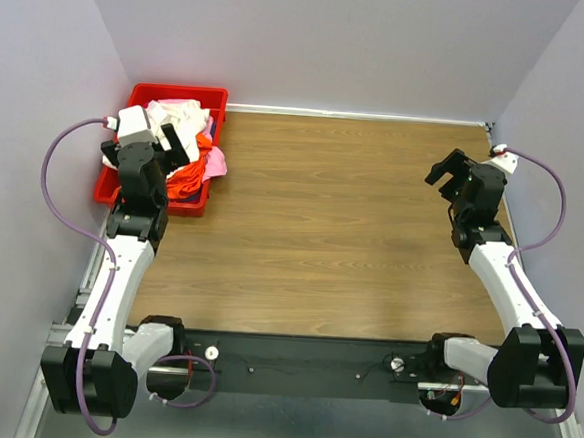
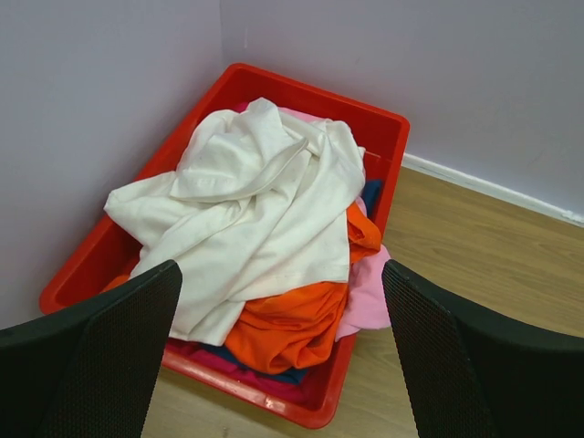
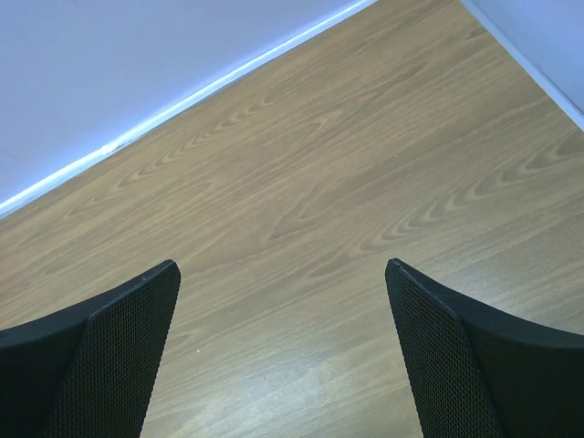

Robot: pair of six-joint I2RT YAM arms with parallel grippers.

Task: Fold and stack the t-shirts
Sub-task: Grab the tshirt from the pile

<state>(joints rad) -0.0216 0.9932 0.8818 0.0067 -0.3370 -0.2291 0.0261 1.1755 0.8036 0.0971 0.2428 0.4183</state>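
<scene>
L pincer [image 2: 281, 274] released, arm extended over t-shirts [image 2: 255, 201] in red bin [image 2: 383, 120]; R pincer [image 3: 282, 269] released, hovering above table [image 3: 319, 164].

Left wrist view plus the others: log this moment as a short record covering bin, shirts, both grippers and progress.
bin: red bin in the far-left corner of the table
contents: crumpled heap; white shirt on top, orange shirt and pink shirt beneath, pink hanging over the rim
left gripper: open, above the bin, holding nothing
right gripper: open, over the table's right side, holding nothing
progress: nothing folded or stacked yet
</scene>
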